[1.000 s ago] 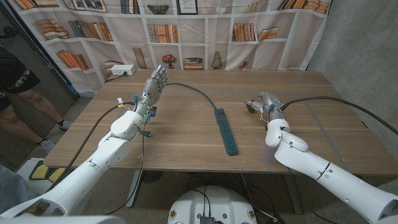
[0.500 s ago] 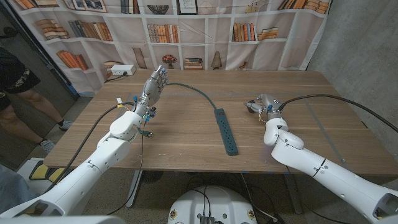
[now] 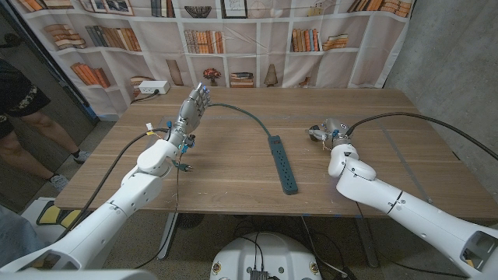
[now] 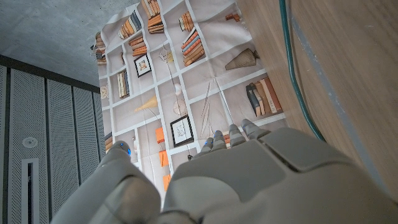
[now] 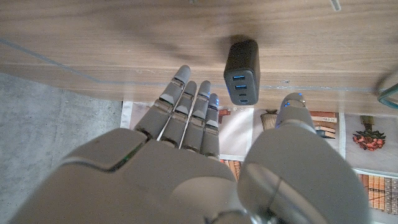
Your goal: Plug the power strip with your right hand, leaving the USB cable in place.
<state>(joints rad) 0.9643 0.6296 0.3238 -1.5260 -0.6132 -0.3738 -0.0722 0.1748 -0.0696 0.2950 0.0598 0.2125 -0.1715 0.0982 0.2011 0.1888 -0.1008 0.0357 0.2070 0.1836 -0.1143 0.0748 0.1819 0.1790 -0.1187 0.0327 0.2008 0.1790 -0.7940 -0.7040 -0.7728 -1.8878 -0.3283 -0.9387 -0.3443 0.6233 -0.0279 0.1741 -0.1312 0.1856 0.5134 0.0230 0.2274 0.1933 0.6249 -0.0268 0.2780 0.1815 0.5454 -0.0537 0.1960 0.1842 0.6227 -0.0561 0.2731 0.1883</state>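
A dark teal power strip (image 3: 283, 163) lies lengthwise in the middle of the wooden table (image 3: 233, 167). Its cord (image 3: 237, 111) curves off toward the back left and also runs past my left hand as the cord (image 4: 297, 74) in the left wrist view. My right hand (image 3: 327, 130) is to the right of the strip, apart from it, fingers (image 5: 186, 102) stretched out and holding nothing. Just beyond its fingertips a black USB charger block (image 5: 241, 73) sits on the table. My left hand (image 3: 193, 105) is raised and level at the back left, fingers straight, empty.
A white outlet box (image 3: 152, 89) sits at the table's back left corner. A person (image 3: 17, 97) stands off the left side. A printed bookshelf backdrop (image 3: 257, 39) hangs behind the table. Black arm cables (image 3: 420, 124) arc over the right side.
My right forearm has swung slightly left and its black cable has risen; the right hand has barely shifted. Left arm and power strip have not moved.
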